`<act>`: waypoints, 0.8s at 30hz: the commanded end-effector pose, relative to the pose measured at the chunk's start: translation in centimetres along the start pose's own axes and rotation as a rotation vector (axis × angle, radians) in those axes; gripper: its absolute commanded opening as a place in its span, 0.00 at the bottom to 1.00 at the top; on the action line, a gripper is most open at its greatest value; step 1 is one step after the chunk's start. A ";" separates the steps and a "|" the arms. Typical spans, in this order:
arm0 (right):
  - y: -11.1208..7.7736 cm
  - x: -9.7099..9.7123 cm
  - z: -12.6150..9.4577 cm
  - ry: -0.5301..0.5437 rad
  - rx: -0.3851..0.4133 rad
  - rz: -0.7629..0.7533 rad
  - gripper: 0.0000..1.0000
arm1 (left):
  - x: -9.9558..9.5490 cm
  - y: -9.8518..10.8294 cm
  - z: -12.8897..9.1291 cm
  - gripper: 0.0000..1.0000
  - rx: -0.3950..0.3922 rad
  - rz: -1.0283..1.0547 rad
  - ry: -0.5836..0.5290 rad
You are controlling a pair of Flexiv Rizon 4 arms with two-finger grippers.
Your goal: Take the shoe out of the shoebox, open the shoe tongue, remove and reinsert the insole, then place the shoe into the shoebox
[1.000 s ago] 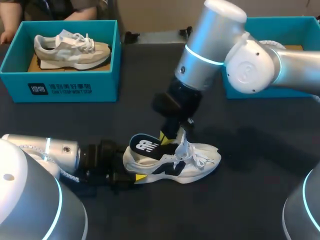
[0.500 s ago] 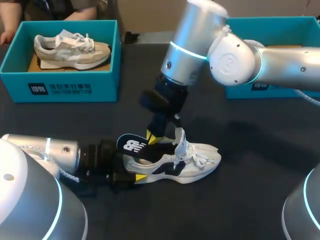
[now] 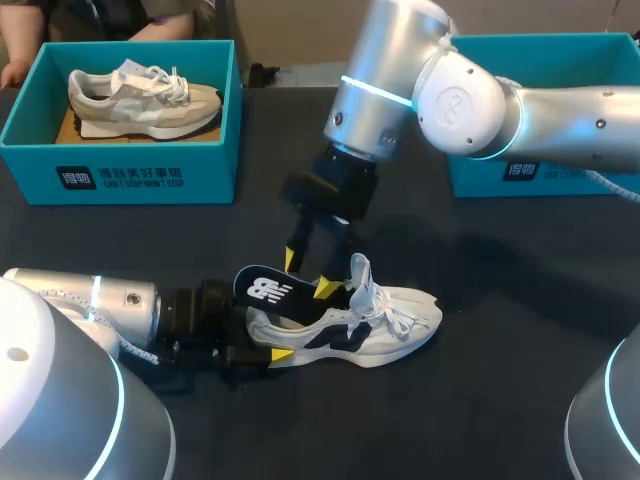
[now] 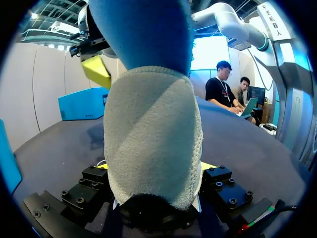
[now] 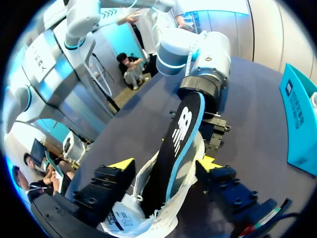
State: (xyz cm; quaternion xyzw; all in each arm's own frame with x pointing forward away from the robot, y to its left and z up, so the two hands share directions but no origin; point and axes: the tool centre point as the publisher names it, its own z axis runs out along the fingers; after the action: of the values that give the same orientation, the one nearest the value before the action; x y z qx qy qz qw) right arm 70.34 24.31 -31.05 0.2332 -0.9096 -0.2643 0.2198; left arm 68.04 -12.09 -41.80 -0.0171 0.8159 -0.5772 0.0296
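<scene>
A white shoe [image 3: 385,318] with dark side marks lies on the dark table, toe to the right. Its black, blue-edged insole [image 3: 268,291] sticks up and out of the heel opening. My left gripper [image 3: 266,342] comes in low from the left and is shut on the shoe's heel [image 4: 153,139], a finger on each side. My right gripper [image 3: 308,273] hangs open just above the shoe. In the right wrist view the insole [image 5: 181,141] stands between the spread fingers of my right gripper [image 5: 164,162], touching neither. The shoe's inside is mostly hidden.
A teal shoebox [image 3: 120,178] at the back left holds a beige shoe [image 3: 140,100]. A second teal box [image 3: 560,175] stands at the back right, behind my right arm. Bare dark table lies in front of and to the right of the white shoe.
My right gripper, shut on the insole a second ago, drew it leftward partly out of the shoe, then opened and let go. The insole stays propped in the heel. The left arm held still.
</scene>
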 end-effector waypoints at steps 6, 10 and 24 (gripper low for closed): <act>0.1 -0.2 0.1 0.003 0.003 0.001 1.00 | -0.2 0.3 0.1 0.00 -0.005 0.000 0.002; 0.1 -0.2 0.1 0.003 0.003 0.001 1.00 | -0.2 0.3 0.1 0.00 -0.005 0.000 0.002; 0.4 1.5 -0.2 0.010 -0.065 0.270 1.00 | -0.2 0.3 0.1 0.00 -0.005 0.000 0.002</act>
State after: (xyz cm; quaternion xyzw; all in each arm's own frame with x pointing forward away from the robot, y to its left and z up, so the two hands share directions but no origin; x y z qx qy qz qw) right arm 69.68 24.33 -30.18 0.1092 -0.9218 -0.2580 0.2679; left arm 68.04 -12.10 -41.80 -0.0171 0.8159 -0.5772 0.0297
